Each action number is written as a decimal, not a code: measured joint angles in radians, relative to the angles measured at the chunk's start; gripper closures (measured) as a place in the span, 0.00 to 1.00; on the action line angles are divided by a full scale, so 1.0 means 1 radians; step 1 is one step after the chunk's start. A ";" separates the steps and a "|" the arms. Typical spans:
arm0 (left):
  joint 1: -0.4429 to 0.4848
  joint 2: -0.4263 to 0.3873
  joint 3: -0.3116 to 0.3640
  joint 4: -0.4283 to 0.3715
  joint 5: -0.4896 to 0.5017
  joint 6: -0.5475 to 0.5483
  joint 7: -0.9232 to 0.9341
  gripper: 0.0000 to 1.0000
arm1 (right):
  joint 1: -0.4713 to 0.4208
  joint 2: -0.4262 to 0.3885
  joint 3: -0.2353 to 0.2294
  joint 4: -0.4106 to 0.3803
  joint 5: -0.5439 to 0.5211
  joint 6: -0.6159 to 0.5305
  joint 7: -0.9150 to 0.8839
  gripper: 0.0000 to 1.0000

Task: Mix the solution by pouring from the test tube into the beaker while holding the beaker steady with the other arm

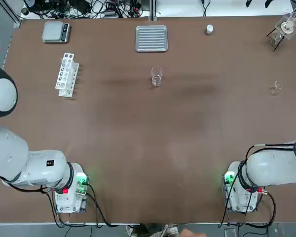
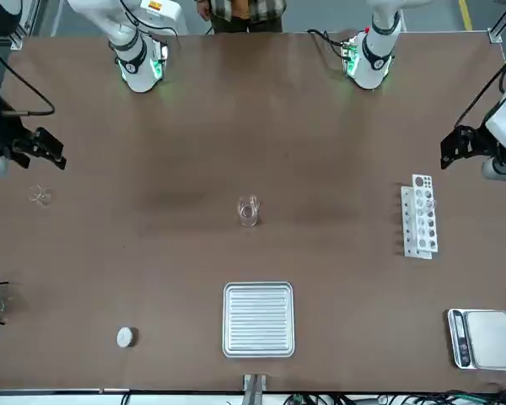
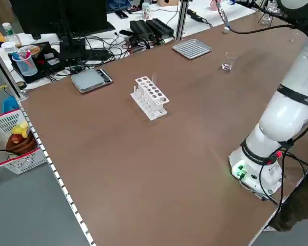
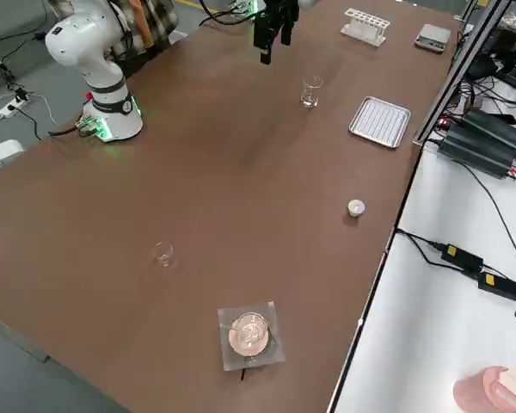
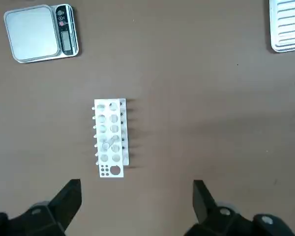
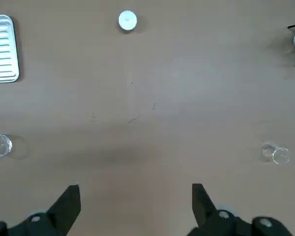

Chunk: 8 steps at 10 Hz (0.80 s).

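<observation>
My left gripper (image 5: 136, 204) hangs released, both fingers spread wide with nothing between them, and my right gripper (image 6: 135, 206) is the same, wide apart and empty.

From the top view I have the beaker (image 1: 156, 77) standing upright a little toward twelve o'clock from the table's middle, alone on the brown table (image 1: 148, 148). The ribbed metal tray (image 1: 151, 38) lies beyond it at twelve. The white test tube rack (image 1: 67, 74) sits at about ten o'clock, with the small scale (image 1: 56, 31) farther out toward eleven. A white cap (image 1: 209, 29) lies near one o'clock, a flask on a stand (image 1: 282, 30) in the two o'clock corner, and a tiny glass piece (image 1: 277, 87) toward three.

In the front view the beaker (image 2: 248, 211) is at the centre, well apart from both black grippers, which hang at the picture's three and nine o'clock edges. A person in a plaid shirt (image 2: 246, 10) stands at twelve.

The left side view gives me the rack (image 3: 150, 97) mid-table and the beaker (image 3: 228, 61) far off toward one o'clock.

The right side view shows a gripper above the table near twelve, with the beaker (image 4: 310, 91) just short of it.

My left wrist view looks straight down on the rack (image 5: 110, 137); I cannot make out the tubes in it clearly.

My right wrist view catches the beaker (image 6: 0, 145) at nine o'clock, off to the side of the fingers.
</observation>
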 joint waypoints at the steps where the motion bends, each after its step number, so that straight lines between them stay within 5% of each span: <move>1: 0.000 0.000 -0.001 0.000 0.000 0.000 0.000 0.00 | -0.001 0.000 0.000 0.000 0.000 0.001 0.000 0.00; 8: 0.000 0.000 -0.001 0.000 -0.006 0.000 -0.001 0.00 | -0.016 0.000 -0.001 0.000 0.000 0.001 0.000 0.00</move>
